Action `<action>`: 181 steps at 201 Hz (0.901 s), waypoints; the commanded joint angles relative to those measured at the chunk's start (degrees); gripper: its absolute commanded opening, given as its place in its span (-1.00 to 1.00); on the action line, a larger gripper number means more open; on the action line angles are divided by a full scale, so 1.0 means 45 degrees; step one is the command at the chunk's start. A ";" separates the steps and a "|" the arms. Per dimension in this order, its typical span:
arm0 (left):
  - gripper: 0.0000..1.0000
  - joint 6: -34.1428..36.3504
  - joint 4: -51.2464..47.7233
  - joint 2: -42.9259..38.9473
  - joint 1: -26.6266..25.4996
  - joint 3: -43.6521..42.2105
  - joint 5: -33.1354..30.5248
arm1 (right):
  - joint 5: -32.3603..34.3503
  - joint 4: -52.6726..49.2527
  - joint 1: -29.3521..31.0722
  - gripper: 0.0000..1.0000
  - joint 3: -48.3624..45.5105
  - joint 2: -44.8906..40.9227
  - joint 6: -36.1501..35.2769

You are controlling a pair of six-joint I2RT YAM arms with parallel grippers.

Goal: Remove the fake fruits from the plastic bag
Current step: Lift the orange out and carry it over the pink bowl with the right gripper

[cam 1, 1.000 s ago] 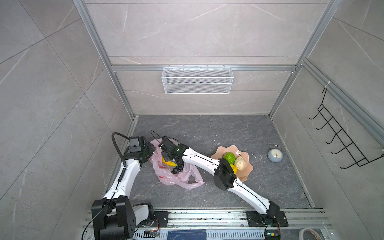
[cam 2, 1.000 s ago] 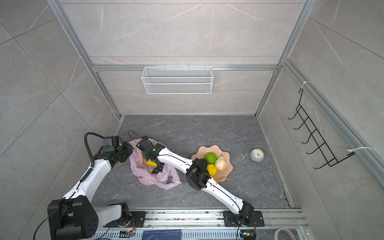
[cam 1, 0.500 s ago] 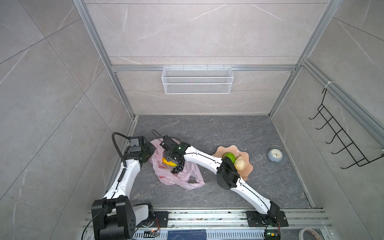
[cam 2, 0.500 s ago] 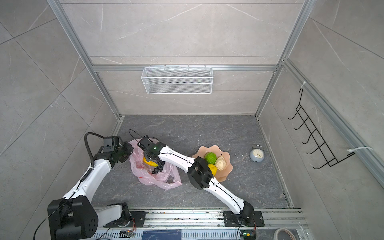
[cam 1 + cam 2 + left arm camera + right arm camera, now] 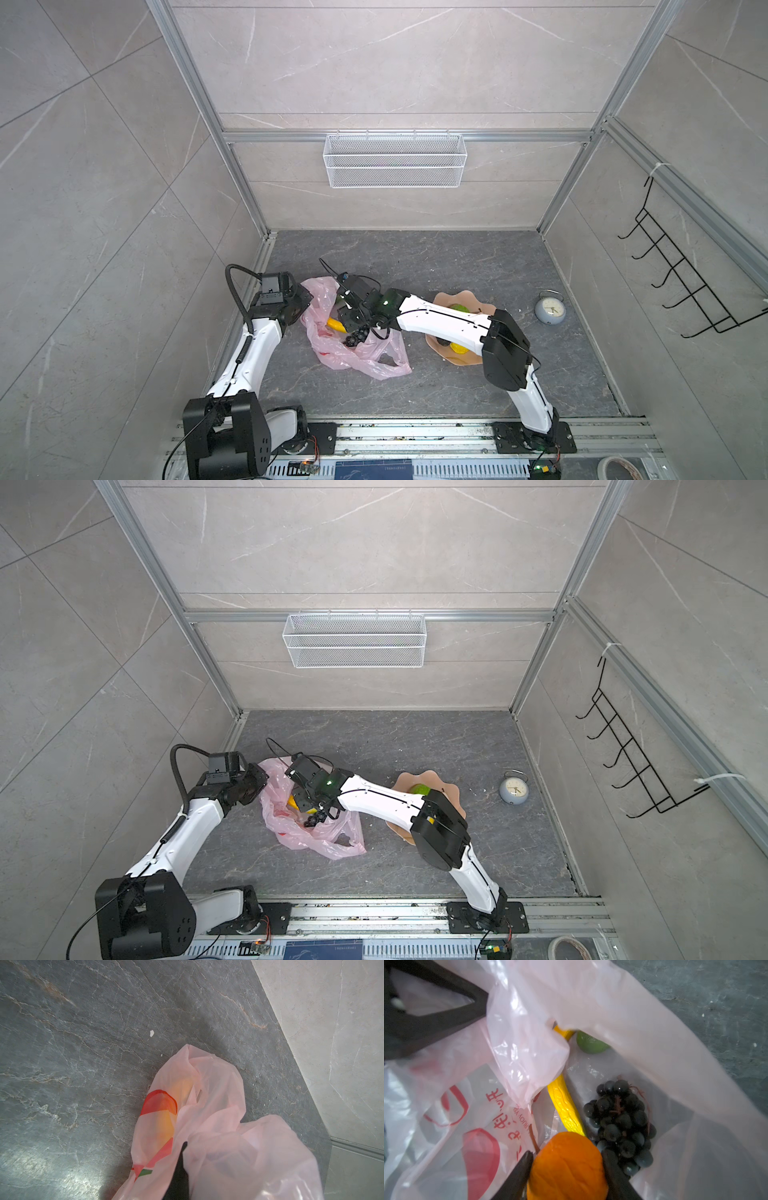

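One orange (image 5: pixel 566 1169) sits clamped in the right end effector (image 5: pixel 568 1154), inside the plastic bag (image 5: pixel 633 1012).

Thin pale-pink plastic bag (image 5: pixel 529 1053): translucent film, crinkly, glossy glints, red print. Long yellow plastic banana (image 5: pixel 564 1105): ridged, slight shine. Orange plastic fruit (image 5: pixel 566 1165): matt, finely wrinkled skin. Dark purple-black grape bunch (image 5: pixel 620 1122): smooth glossy beads. Green round fruit (image 5: pixel 589 1045): smooth, dull sheen. Black fingers (image 5: pixel 517 1178): matt, look like hard plastic. Dark grey counter (image 5: pixel 83 1043): stone-look, pale veins, satin sheen. White wire-mesh basket (image 5: pixel 395 166): painted metal. Peach scalloped plate (image 5: pixel 451 298): matt, smooth.
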 commanded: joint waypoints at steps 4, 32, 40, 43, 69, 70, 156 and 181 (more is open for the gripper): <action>-1.00 0.0107 0.0321 -0.0005 -0.0110 0.0053 -0.0045 | -0.0273 0.1119 0.0045 -0.06 -0.1726 -0.1652 0.0486; -1.00 0.0160 0.0308 -0.0023 -0.0188 0.0038 -0.0061 | -0.0042 0.1541 0.0045 -0.04 -0.4279 -0.3805 0.0707; -1.00 0.0179 0.0307 -0.0022 -0.0212 0.0024 -0.0099 | 0.0126 0.1604 0.0013 -0.03 -0.5052 -0.4488 0.0787; -1.00 0.0173 0.0307 -0.0040 -0.0208 0.0005 -0.0112 | 0.0196 0.1592 0.0014 -0.03 -0.5288 -0.4732 0.0835; -1.00 0.0170 0.0326 -0.0070 -0.0267 -0.0025 -0.0150 | 0.0393 0.1467 -0.0374 0.00 -0.7442 -0.7000 0.1338; -1.00 0.0170 0.0326 -0.0066 -0.0262 -0.0025 -0.0156 | 0.0392 0.1470 -0.0409 0.00 -0.7513 -0.7085 0.1358; -1.00 0.0212 0.0327 -0.0096 -0.0359 -0.0084 -0.0186 | 0.0187 0.0657 -0.4360 0.04 -1.2121 -1.2692 0.2663; -1.00 0.0221 0.0327 -0.0119 -0.0367 -0.0092 -0.0124 | -0.0512 0.0846 -0.6110 0.04 -1.2228 -1.2540 0.2452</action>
